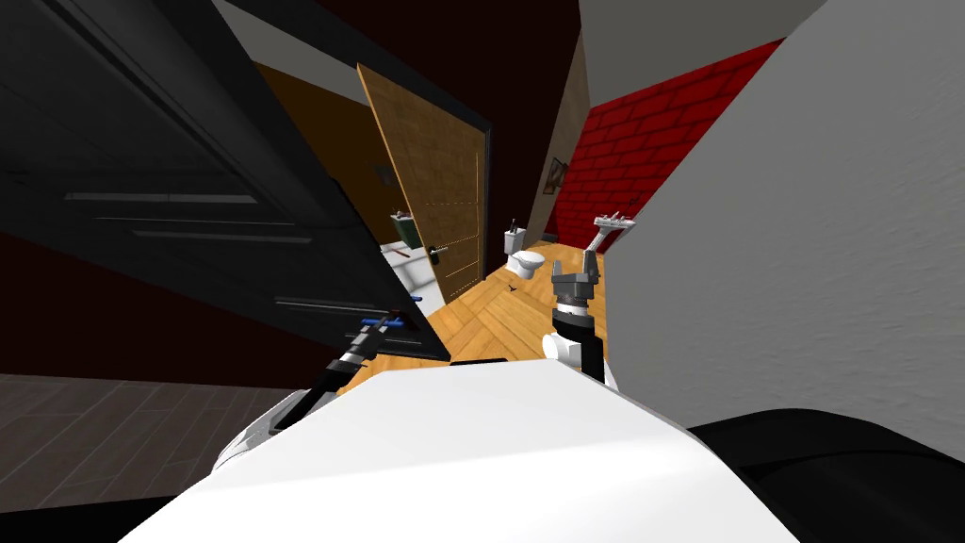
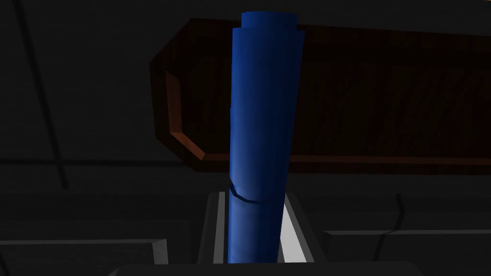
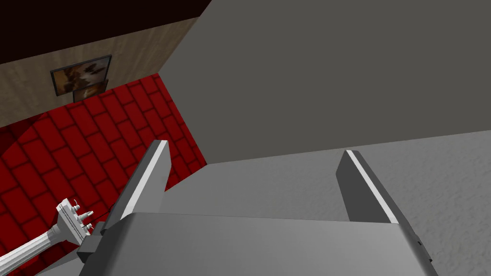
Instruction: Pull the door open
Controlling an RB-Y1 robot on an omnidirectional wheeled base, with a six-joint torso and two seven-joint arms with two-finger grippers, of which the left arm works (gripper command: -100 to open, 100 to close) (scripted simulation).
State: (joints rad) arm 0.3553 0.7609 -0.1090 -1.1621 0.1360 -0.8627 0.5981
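Black door (image 1: 188, 189) ajar, pincer (image 2: 254, 199) gripping handle (image 2: 261, 96).

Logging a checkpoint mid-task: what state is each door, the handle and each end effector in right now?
Dark door: partly open, floor visible past its edge.
Blue handle: clamped between two fingers.
Left end effector: shut on the blue handle.
Right end effector: open, holding nothing.
Wooden door: swung open.

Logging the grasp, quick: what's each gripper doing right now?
Left gripper: closed on the blue door handle.
Right gripper: open, holding nothing.
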